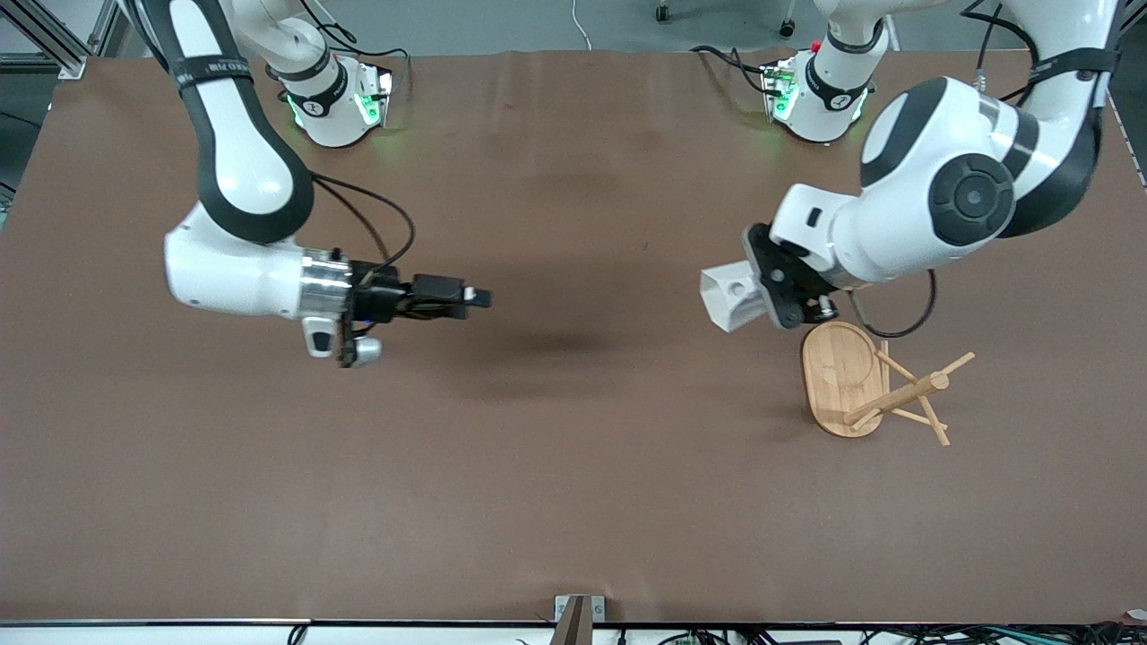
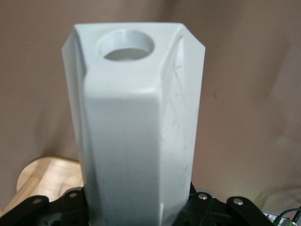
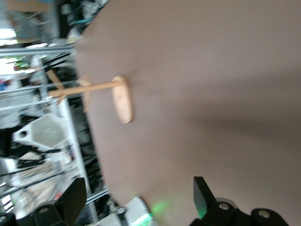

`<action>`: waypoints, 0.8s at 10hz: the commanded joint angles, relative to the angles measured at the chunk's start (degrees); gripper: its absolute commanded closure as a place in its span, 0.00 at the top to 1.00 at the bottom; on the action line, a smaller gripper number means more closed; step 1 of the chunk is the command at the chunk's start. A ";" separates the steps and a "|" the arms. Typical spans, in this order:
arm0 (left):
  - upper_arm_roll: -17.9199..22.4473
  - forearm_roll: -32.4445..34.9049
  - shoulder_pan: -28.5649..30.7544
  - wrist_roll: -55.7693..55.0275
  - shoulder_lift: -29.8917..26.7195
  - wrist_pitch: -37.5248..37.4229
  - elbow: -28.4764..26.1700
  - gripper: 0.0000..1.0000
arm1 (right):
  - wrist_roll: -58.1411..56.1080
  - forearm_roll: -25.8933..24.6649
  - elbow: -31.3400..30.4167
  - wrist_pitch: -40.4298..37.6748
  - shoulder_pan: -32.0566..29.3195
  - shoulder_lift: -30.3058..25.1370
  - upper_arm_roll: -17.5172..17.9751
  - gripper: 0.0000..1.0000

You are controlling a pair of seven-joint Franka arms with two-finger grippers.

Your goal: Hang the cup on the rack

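The cup (image 1: 730,297) is clamped in the left hand (image 1: 778,291) above the desk (image 1: 573,466), beside the rack (image 1: 874,387); the right hand (image 1: 466,296), seemingly open, is moving above mid-desk.

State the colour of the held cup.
White; the cup shows best in the left wrist view.

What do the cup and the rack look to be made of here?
The cup, held by the left gripper above the table beside the rack: matte white, flat facets, with fine scratch-like lines in the left wrist view; probably plastic, possibly printed. The rack: pale wood with visible grain on its oval base, likely bamboo. The right gripper is moving, empty.
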 commanded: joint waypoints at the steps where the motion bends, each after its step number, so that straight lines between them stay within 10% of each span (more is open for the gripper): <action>1: -0.39 2.72 3.71 -8.75 0.36 1.10 -2.27 0.00 | 9.80 -15.36 -2.61 -1.59 -0.14 -4.73 -5.59 1.00; 6: -0.74 1.67 9.53 -14.42 -1.66 9.86 -10.88 0.00 | 8.96 -52.45 4.63 -12.09 -0.31 -10.19 -18.45 1.00; 8: -0.65 -0.60 10.15 -14.42 -1.22 12.25 -11.94 0.00 | 9.31 -55.41 9.40 -17.48 -0.31 -11.93 -18.36 1.00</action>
